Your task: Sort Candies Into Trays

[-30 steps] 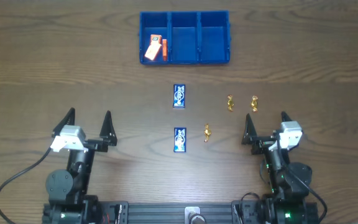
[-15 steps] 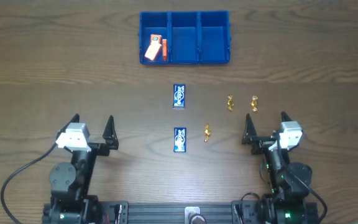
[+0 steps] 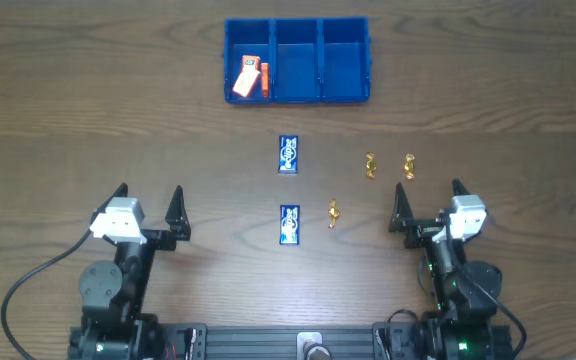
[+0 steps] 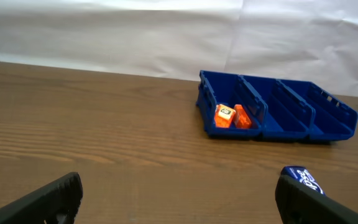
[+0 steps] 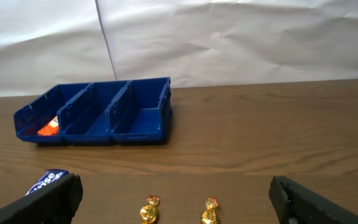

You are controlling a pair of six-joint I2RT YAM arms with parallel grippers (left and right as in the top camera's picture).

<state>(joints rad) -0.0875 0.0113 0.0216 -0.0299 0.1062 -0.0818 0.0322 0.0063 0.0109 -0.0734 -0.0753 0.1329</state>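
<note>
On my left wrist feed the far blue candy (image 4: pixel 298 175) sits half hidden behind a finger. On the right wrist feed two gold candies (image 5: pixel 149 210) are cut by the frame edge, and the tray (image 3: pixel 297 22) wall hides most of the orange candies (image 3: pixel 248 78) in its left compartment. My left gripper (image 3: pixel 147 193) and right gripper (image 3: pixel 428 190) stand spread wide, holding nothing. The near blue candy (image 3: pixel 289 224) and third gold candy (image 3: pixel 334 212) lie between them. The table (image 3: pixel 68 100) is dark wood grain, with a creased white sheet (image 4: pixel 104 31) behind.
</note>
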